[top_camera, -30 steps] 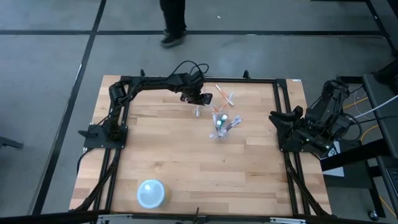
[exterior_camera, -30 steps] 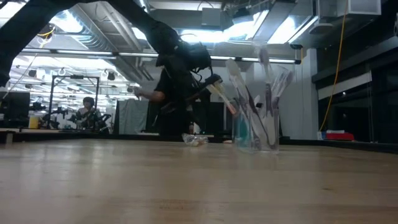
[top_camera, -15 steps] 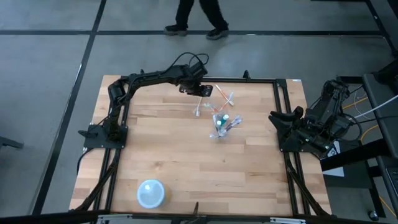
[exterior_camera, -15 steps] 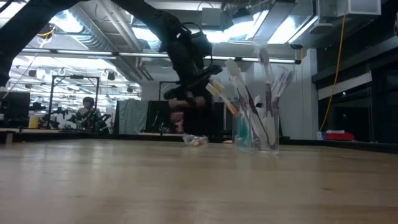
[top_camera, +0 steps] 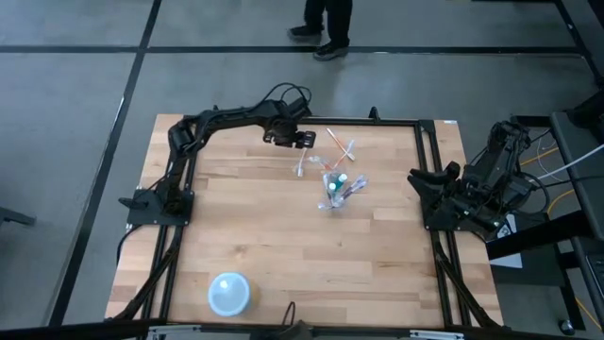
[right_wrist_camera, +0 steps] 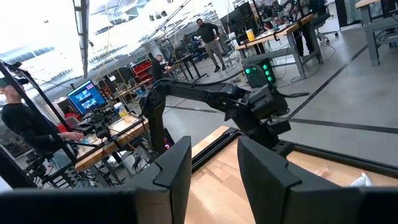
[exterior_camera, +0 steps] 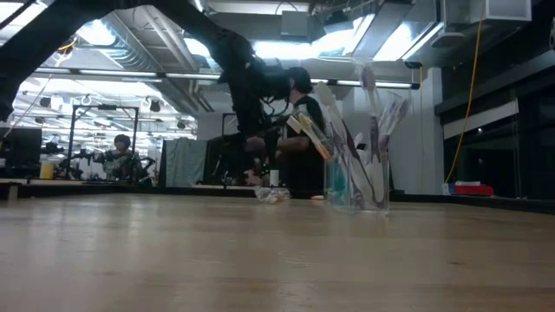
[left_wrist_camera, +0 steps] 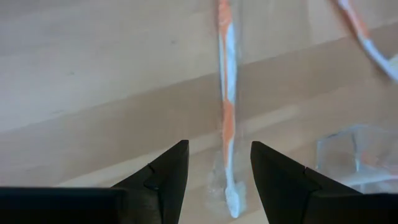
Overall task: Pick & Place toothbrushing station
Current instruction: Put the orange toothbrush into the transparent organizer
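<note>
Toothbrush lies between left gripper fingertips (open); untouched

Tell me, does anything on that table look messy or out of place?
Yes. Most toothbrushes stand in the clear cup, but a few loose toothbrushes lie scattered flat on the wooden table behind it. The left gripper hovers open above one of them, not touching it.

You see two matte black jointed arms with black cables looped along them. The left hand and right hand each end in two dark, wedge-shaped fingers.
</note>
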